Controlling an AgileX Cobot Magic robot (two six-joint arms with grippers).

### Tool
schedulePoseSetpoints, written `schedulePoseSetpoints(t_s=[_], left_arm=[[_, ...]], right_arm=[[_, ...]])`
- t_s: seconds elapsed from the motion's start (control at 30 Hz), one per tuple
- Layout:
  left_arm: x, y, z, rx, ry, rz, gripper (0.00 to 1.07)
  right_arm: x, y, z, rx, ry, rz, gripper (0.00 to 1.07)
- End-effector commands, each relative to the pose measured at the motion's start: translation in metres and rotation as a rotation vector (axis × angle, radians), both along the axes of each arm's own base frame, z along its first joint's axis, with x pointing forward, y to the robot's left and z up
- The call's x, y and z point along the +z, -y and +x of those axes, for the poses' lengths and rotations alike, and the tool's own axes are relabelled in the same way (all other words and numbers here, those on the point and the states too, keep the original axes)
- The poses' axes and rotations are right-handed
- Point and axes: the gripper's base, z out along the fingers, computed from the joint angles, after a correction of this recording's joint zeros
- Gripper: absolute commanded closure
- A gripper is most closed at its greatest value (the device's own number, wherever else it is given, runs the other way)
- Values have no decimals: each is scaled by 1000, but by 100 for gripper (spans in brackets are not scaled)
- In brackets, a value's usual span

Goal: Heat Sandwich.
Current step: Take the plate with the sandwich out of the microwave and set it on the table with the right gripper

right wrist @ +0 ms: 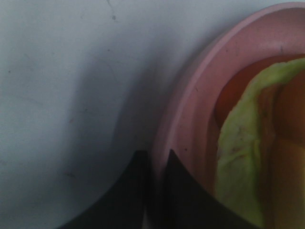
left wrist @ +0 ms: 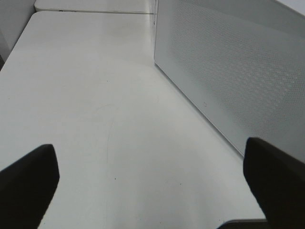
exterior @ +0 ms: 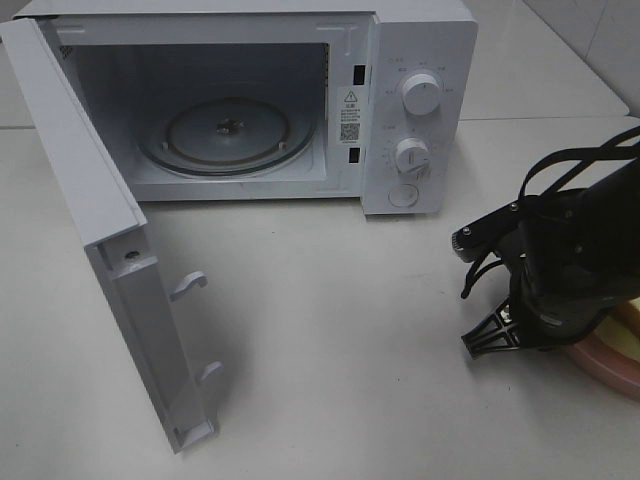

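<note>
The exterior high view looks down at the microwave [exterior: 300, 100] towards 12 o'clock. The left wrist view faces low across the table [left wrist: 95, 119] beside the door [left wrist: 228, 71]. The right wrist view sits close over the plate [right wrist: 190, 109], visible at 4 o'clock in the exterior view.

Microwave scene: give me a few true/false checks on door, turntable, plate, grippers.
1. The microwave door is shut. False: it stands wide open.
2. The turntable is bare. True.
3. The plate sits inside the microwave. False: it is on the table, at the right.
4. The right gripper has its fingers at the plate rim. True.
5. The left gripper holds the sandwich. False: it is open and empty.
</note>
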Motion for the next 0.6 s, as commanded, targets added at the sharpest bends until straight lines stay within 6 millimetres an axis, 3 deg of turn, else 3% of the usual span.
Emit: schedulePoseSetpoints(t_s=[0.03,0.23,0.37,0.6], left_arm=[[-1,0,0,4,4,-6,9],[-1,0,0,4,4,-6,9],[-1,0,0,4,4,-6,9],[-1,0,0,4,4,-6,9]], right_arm=[[1,-1,2,12,8,9,92],[3,-1,1,4,11,19,67],[15,-3,0,25,20,49,58],[33,-4,-6,75,-1,84,55]])
